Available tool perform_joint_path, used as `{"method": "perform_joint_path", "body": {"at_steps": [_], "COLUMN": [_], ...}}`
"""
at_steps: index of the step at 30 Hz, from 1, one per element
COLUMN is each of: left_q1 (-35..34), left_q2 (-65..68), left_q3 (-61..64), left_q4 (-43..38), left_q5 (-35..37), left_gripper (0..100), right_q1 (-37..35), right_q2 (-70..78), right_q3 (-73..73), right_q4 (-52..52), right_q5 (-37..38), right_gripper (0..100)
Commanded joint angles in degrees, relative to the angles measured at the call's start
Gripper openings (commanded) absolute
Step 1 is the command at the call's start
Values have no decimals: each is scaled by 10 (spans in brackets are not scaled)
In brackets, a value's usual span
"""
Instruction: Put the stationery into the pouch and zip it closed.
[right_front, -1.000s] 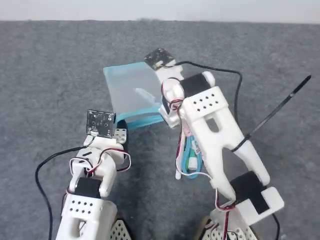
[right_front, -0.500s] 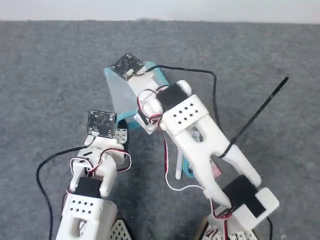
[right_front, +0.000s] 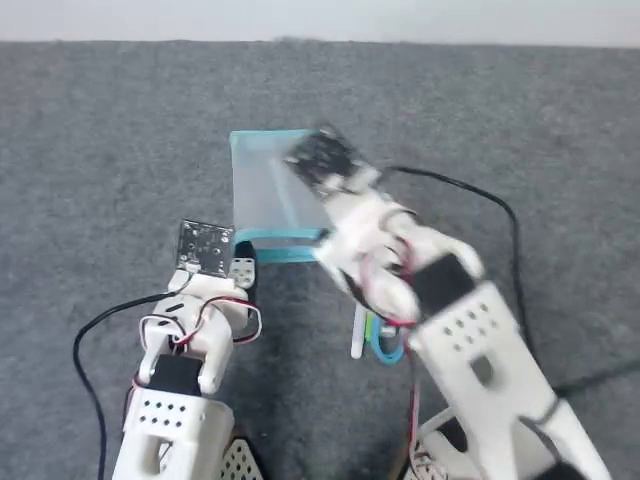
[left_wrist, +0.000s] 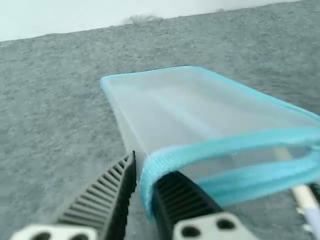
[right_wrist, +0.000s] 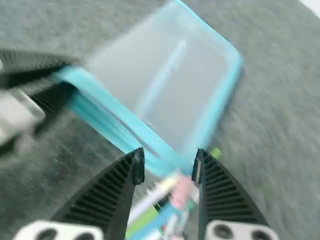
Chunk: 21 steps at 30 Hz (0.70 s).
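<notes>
A clear pouch (right_front: 268, 185) with a teal zip edge rests its far end on the grey carpet, its mouth held up. My left gripper (right_front: 243, 272) is at the near left corner of its mouth, and in the left wrist view the gripper (left_wrist: 142, 165) is shut on the teal rim (left_wrist: 150, 172). My right gripper (right_front: 330, 250) hovers at the right end of the mouth; it (right_wrist: 166, 160) stands open above the teal edge of the pouch (right_wrist: 160, 85). Several pens and other stationery (right_front: 375, 335) lie on the carpet just outside the mouth, with the same stationery (right_wrist: 172, 197) seen below the open jaws.
Grey carpet (right_front: 120, 130) surrounds the pouch, with a pale wall strip at the far edge. Black cables (right_front: 90, 340) trail from both arms. A white pen (left_wrist: 305, 195) lies by the pouch mouth.
The right arm swung left over the pouch, then back right and nearer. The pouch shifted slightly right. The left arm stayed put with the pouch rim in its grip.
</notes>
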Motion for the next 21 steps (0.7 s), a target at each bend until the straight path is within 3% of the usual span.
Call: {"method": "perform_joint_path", "body": {"at_steps": [1,7,21], "left_q1": [-71,-88,-42], "left_q2": [-11,-11,-11], "left_q3": [-18,-12,1], "left_q4": [-24,-29,-18], "left_q5": [-4,-4,-4], "left_gripper": [11,11,11], "right_q1": [81,168,166], "right_q2": [-56,-13,90], "right_q3": [59,155,229], "right_q4": [11,13,-5], "right_q5": [16,81,98], "right_gripper": [158,158,158]}}
